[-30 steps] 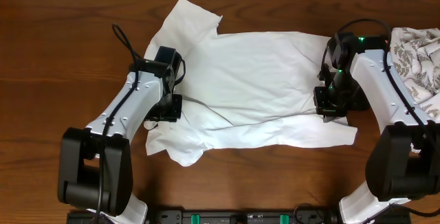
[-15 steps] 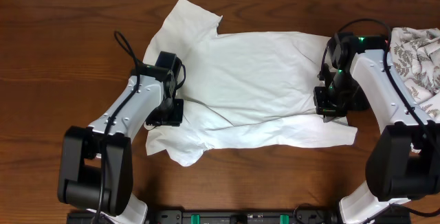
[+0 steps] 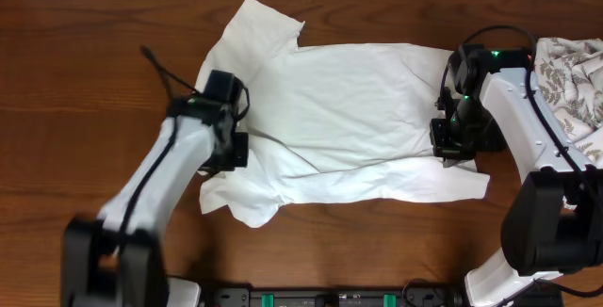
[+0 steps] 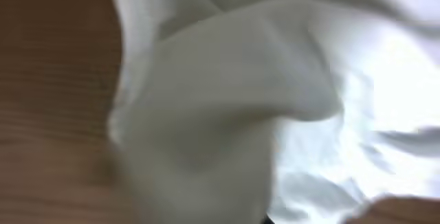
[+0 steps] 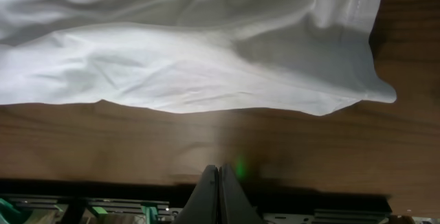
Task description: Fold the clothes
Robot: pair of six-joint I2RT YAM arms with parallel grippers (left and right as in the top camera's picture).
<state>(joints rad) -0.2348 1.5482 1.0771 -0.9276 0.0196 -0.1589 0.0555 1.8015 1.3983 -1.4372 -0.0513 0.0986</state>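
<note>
The clothes (image 3: 349, 109), a white T-shirt, lie spread across the middle of the wooden table, with the near edge folded over in a long band (image 3: 377, 183). My left gripper (image 3: 229, 149) is at the shirt's left side by the sleeve. In the left wrist view its fingers are hidden, and a blurred ridge of the clothes (image 4: 227, 100) rises right up to them, so it is shut on the fabric. My right gripper (image 5: 218, 172) is shut with nothing between its fingers. It hangs over the folded band, at the shirt's right edge (image 3: 459, 147).
A grey leaf-patterned cloth (image 3: 577, 76) is heaped at the back right, beside the right arm. A black rail (image 3: 330, 298) runs along the table's front edge. Bare wood lies to the left of the shirt and in front of it.
My left gripper has closed on the shirt's left side, and the left arm is now blurred with motion, its elbow swinging left. The right arm has not moved.
</note>
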